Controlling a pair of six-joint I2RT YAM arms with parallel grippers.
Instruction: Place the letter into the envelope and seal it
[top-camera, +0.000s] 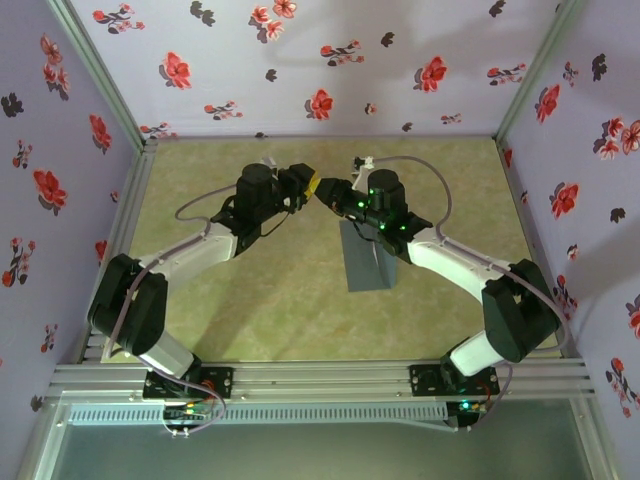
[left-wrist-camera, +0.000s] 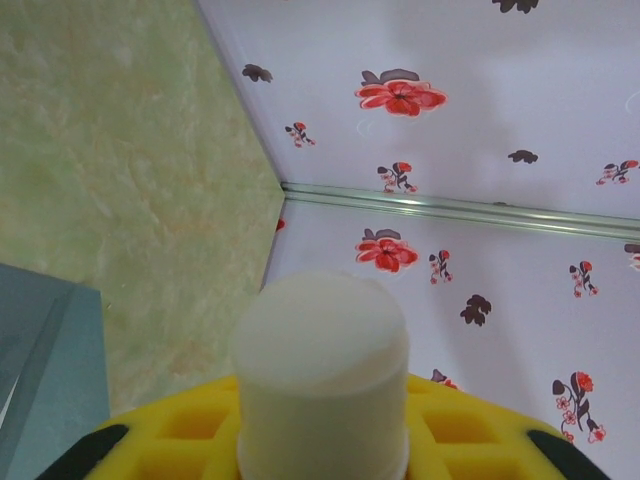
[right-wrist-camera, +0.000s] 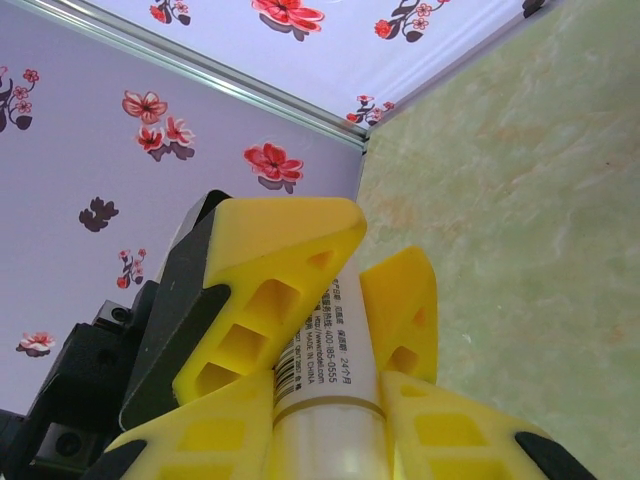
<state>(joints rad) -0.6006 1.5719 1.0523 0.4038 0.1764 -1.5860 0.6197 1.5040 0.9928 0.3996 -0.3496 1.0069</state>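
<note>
Envelope (top-camera: 366, 262), grey, lay flat on the worktop (top-camera: 250, 310) near its middle, partly under the right arm (top-camera: 450, 262). Just beyond it, on the far side, the right hand (right-wrist-camera: 335, 420) was closed on the plain cap end of a white stick (right-wrist-camera: 330, 370). The left hand (right-wrist-camera: 345, 290), facing it tip to tip, was clamped around the stick's other end.

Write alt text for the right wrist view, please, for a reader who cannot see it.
A white cylindrical stick with a printed label is held between the yellow plastic fingers of the right gripper, while the left gripper clasps its far end. Behind are a lilac wall with red flowers and a green marbled table.
</note>
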